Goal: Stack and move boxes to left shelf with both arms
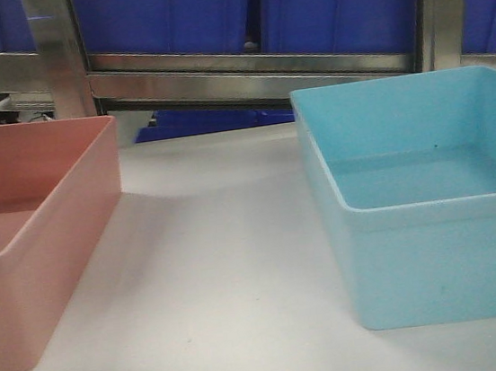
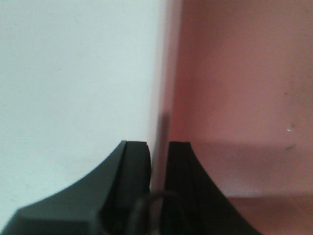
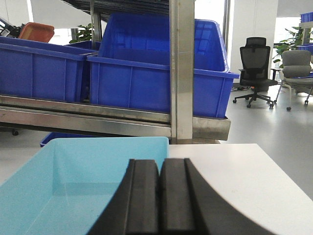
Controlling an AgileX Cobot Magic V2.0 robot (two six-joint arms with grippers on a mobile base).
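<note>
The salmon pink box (image 1: 45, 228) stands on the left of the white table (image 1: 231, 269), and the turquoise box (image 1: 437, 253) on the right, both upright and open-topped. Neither gripper shows in the front view. My left gripper (image 2: 157, 144) is shut on the pink box's wall (image 2: 164, 98), one finger outside over the table and one inside the pink box (image 2: 234, 88). My right gripper (image 3: 159, 161) is shut with nothing in it, above the right rim of the turquoise box (image 3: 73, 176). A steel rack crossbar (image 1: 252, 67) runs behind the table; I cannot tell which part is the left shelf.
Dark blue bins (image 1: 334, 3) fill the rack level behind the table, and another dark blue bin (image 1: 212, 117) sits lower. A steel post (image 3: 182, 68) rises just past the table's far edge. Office chairs (image 3: 254, 68) stand on the floor at far right.
</note>
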